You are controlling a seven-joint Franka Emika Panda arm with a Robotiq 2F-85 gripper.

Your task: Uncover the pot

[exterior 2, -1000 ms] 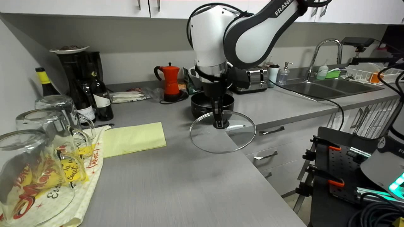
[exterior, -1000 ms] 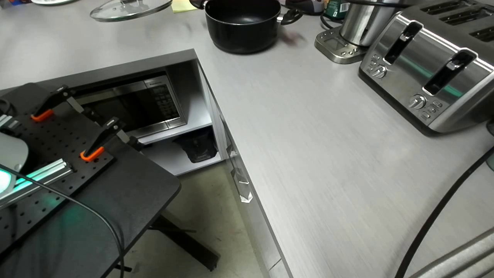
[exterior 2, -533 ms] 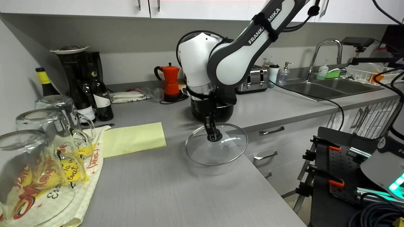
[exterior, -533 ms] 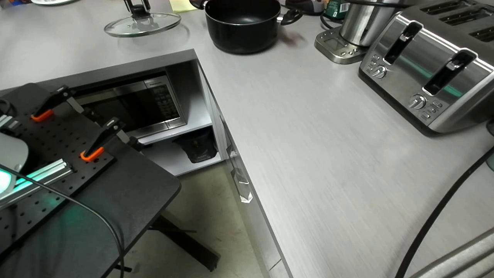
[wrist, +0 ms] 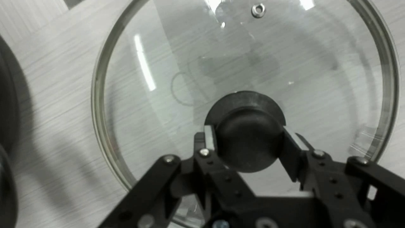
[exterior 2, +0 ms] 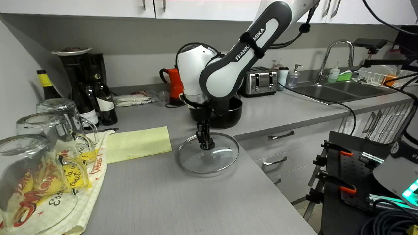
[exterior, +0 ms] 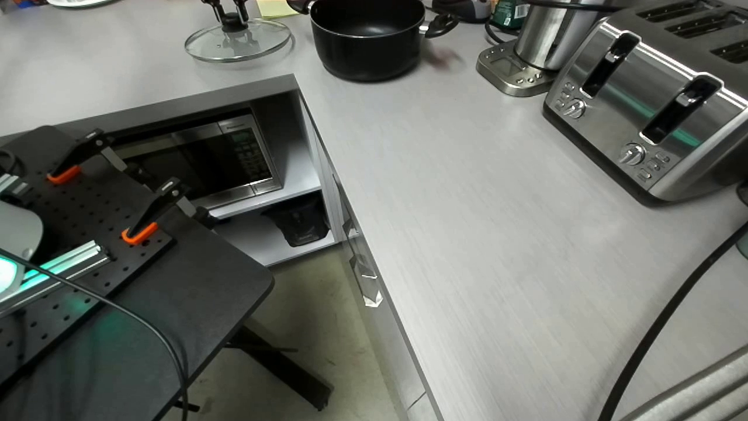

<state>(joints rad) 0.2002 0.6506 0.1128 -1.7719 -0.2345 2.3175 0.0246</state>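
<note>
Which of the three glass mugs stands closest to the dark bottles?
The rearmost mug, farthest from the camera in an exterior view: it stands just in front of the dark bottles, while the other two mugs line up nearer the camera.

- A kitchen: sink (exterior 2: 362,88) and tap (exterior 2: 351,54) set in the desk (exterior 2: 163,195) near its back edge
- White cupboards (exterior 2: 81,8) hang over that edge
- A toaster (exterior 2: 266,83) and red moka pot (exterior 2: 175,87) stand along it
- Black pot (exterior: 368,52) near the inner corner, microwave (exterior: 204,158) shelved below
</note>
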